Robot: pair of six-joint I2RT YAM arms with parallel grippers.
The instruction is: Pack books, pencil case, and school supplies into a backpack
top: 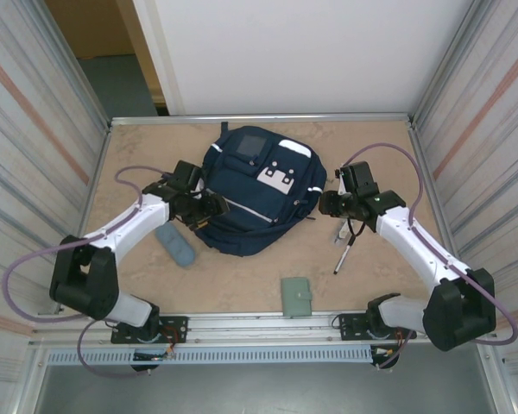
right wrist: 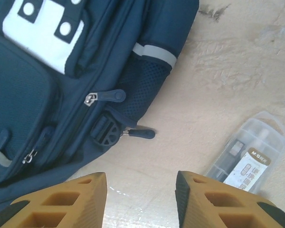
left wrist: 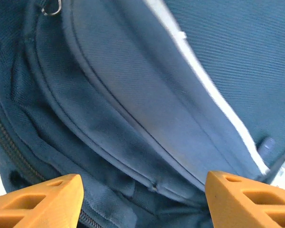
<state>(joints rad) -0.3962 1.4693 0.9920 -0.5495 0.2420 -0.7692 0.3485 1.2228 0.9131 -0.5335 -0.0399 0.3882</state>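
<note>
The navy backpack lies flat mid-table, with pale patches on its front. My left gripper hovers over its left side, open, with folds of backpack fabric and a zip below the spread fingers. My right gripper is open over bare table by the backpack's right edge, with nothing between its jaws. The slate-blue pencil case lies left of the backpack. A black marker, a grey-green booklet and a clear packet lie on the table. No other books are in view.
Corrugated walls close in the table on the left and right, and a metal rail runs along the near edge. A zip pull and a black buckle stick out from the backpack's side near my right gripper.
</note>
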